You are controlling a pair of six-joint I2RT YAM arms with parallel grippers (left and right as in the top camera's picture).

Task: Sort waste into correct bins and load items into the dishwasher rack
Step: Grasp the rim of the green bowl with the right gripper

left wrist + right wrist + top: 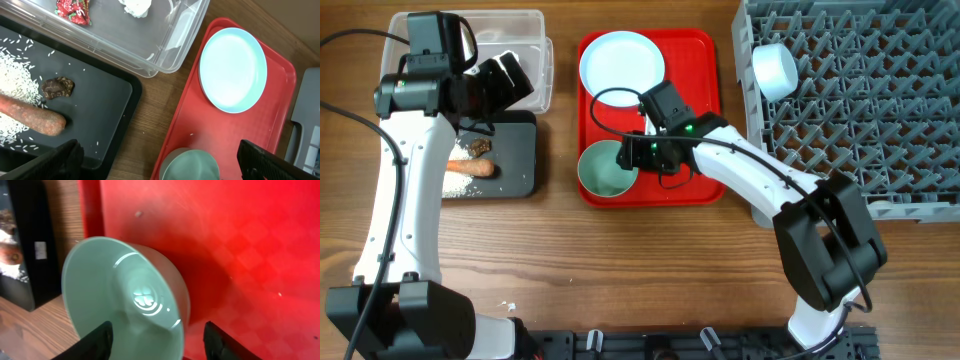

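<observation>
Listing one pale mint bowl (125,295): round, glossy, a clover-like mark at its base, sitting on your red tray (240,240) at the edge nearest the black tray (25,240). Your right fingers (97,340) stand spread astride its wall; your left fingers (55,160) are spread wide.

Overhead top-down; close wrist views sharing red tray (700,60)

Bright even light, soft shadows
</observation>
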